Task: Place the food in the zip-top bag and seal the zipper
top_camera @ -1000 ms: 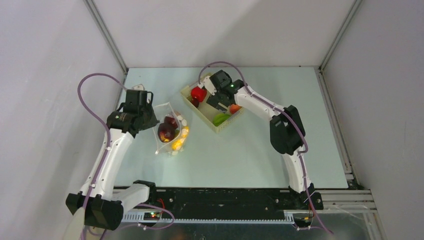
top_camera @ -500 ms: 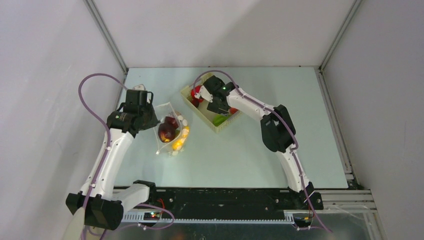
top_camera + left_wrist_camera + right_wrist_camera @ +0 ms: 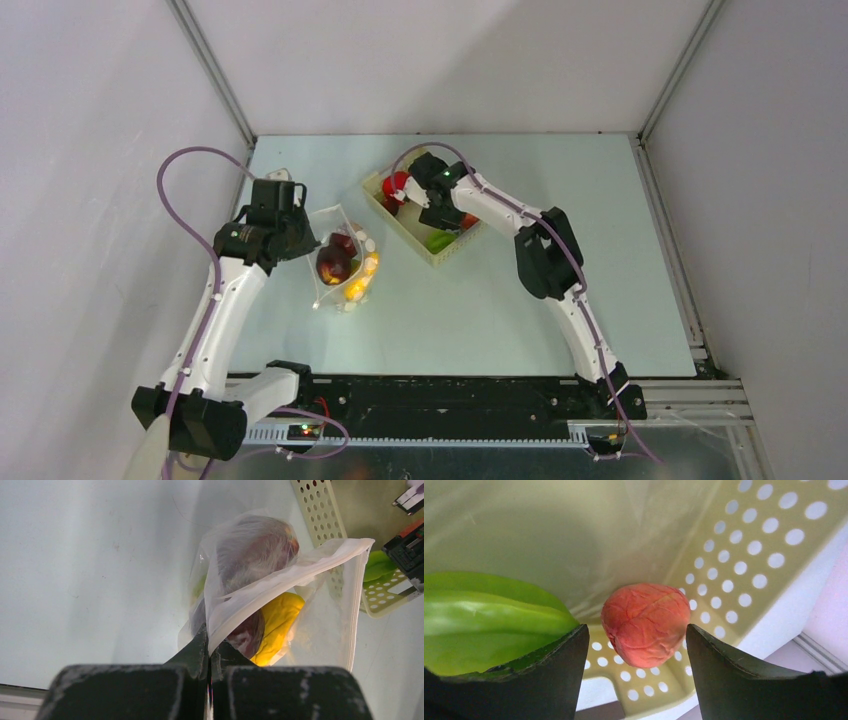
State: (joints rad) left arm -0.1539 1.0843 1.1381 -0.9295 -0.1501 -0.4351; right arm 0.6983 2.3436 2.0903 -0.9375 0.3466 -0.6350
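Observation:
The clear zip-top bag [image 3: 343, 262] lies on the table left of the basket, holding dark purple, yellow and green food. In the left wrist view the bag [image 3: 280, 580] stands open, with a purple piece [image 3: 255, 550] and a yellow piece [image 3: 277, 625] inside. My left gripper [image 3: 210, 647] is shut on the bag's mouth edge. My right gripper [image 3: 636, 645] is open inside the pale yellow basket [image 3: 425, 245], its fingers on either side of a wrinkled orange-red food piece [image 3: 646, 622], not touching it. A green piece [image 3: 489, 615] lies to its left.
The basket [image 3: 744, 560] also holds a red piece [image 3: 398, 186] at its far end and a green piece [image 3: 440, 240]. Grey enclosure walls stand on three sides. The black rail with both arm bases runs along the near edge.
My right gripper has lowered into the basket, over the orange-red piece. My left gripper and the bag have stayed put.

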